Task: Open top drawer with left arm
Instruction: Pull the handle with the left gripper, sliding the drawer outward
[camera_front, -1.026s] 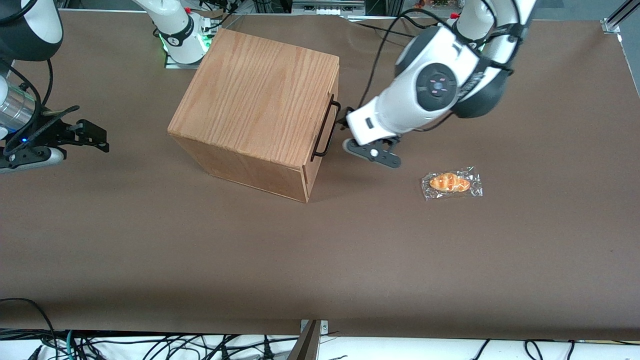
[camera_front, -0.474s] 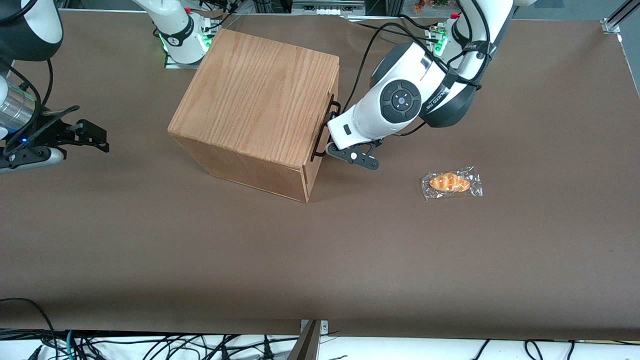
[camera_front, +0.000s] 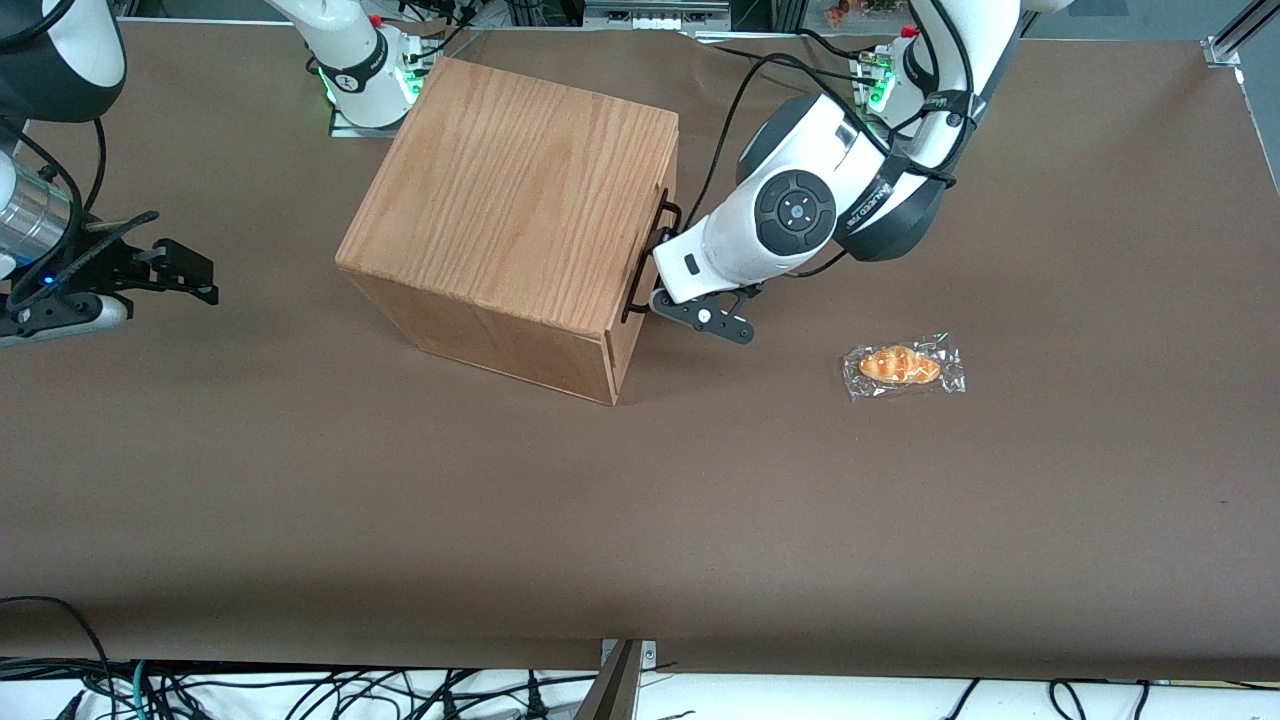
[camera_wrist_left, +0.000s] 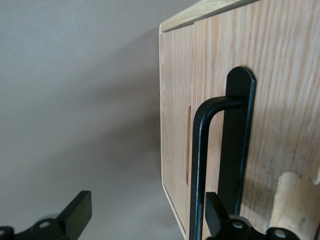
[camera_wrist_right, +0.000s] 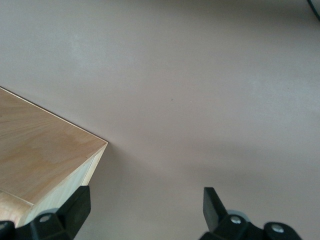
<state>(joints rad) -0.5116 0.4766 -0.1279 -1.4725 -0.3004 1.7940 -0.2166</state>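
your left arm (camera_front: 800, 215) has its end effector (camera_front: 655, 268) right at the black wire handle (camera_front: 648, 255) of the top drawer (camera_wrist_left: 280, 75), on the cabinet (camera_front: 520, 200) face turned toward the working arm's end of the bench (camera_front: 700, 520). in the wrist view the fingers (camera_wrist_left: 75, 215) stand wide apart, with the handle (camera_wrist_left: 200, 165) passing between them, close against one finger, and nothing is clamped yet. the drawer looks fully shut: its front sits flush with the cabinet, which stands nearer the bench edge farthest from the front camera. so, as i judge it, the reach is done; closing on the handle and the whole pull outward are left. a wrapped croissant (camera_front: 903, 365) lies well clear, toward the working arm's end. there is light lettering on the arm's grey band, but i can't read it; no other labels show.
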